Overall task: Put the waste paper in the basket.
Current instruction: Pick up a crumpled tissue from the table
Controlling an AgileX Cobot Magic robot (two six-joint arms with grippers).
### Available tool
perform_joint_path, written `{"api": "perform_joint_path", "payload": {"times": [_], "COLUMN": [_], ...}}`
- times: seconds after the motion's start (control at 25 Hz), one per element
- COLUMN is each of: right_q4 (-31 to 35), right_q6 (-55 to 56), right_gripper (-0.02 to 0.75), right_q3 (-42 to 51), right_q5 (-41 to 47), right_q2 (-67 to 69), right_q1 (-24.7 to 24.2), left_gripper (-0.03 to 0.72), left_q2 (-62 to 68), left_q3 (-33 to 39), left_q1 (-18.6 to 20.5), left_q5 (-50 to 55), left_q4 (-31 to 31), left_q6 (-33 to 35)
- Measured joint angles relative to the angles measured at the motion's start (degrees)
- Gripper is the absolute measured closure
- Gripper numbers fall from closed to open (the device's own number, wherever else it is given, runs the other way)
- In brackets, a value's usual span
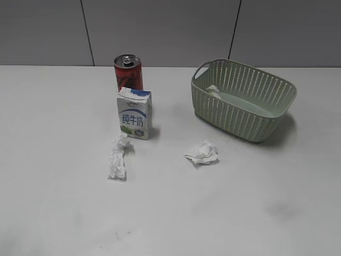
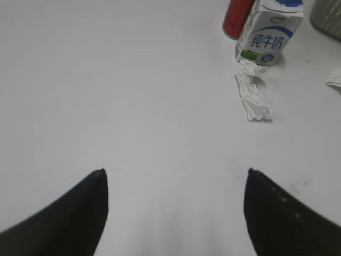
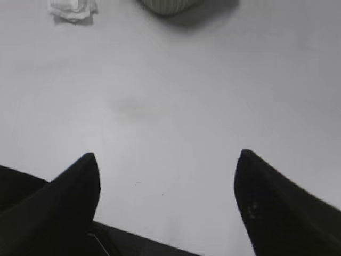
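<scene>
Grippers first: left gripper (image 2: 176, 173) is seen w/ jaws spread wide apart, nothing held betw. them, only bare table (image 2: 133, 106) under the gap. Right gripper (image 3: 168, 154) is likewise seen w/ jaws wide apart and empty over bare tabletop. Neither gripper is visible in the exterior view.

Milk carton (image 1: 135, 114) taken as landmark, upright, white & blue. Elongated wad of waste paper (image 1: 118, 156) is found just in front of the carton, its upper end near or touching the carton base; contact can't be settled. In the left wrist view this wad (image 2: 252, 90) is seen well ahead of the left gripper, to its right. Red can (image 1: 128, 72) stands upright directly behind the carton, very close.

Second wad (image 1: 202, 153) lies on the table to the right of the carton & slightly nearer the camera, apart from it, in front of the basket's near-left corner. It is also caught at the top left of the right wrist view (image 3: 72, 9).

Basket (image 1: 256, 120), pale green, perforated, sits well to the right of the carton, set at an angle. Third wad (image 1: 213, 90) is seen inside the basket, against its left end wall.
</scene>
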Motion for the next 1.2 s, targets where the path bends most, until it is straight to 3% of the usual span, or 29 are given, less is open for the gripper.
{"api": "perform_joint_path", "payload": {"times": [0.32, 0.6, 0.88, 1.2], "right_q4": [0.16, 0.16, 0.16, -0.03], "right_q6": [1.58, 1.58, 1.58, 1.95], "right_gripper": [0.145, 0.144, 0.144, 0.146], "right_q3": [1.90, 1.90, 1.90, 1.90], "right_q5": [-0.44, -0.56, -0.56, -0.56], "right_q2": [-12.11, -12.84, -12.84, -12.84], "right_q1": [0.00, 0.00, 0.00, 0.00], "left_gripper": [0.100, 0.100, 0.100, 0.100], "left_q2": [20.35, 47.42, 71.74, 88.55], "left_q3": [-6.44, -19.29, -31.86, -36.44], "left_q1": [-8.23, -11.60, -18.17, -19.33], "left_q5": [-5.86, -7.51, -8.10, -9.97], "left_q4": [-0.23, -0.41, -0.63, -0.93], "left_q6": [4.64, 8.22, 6.86, 6.25]}}
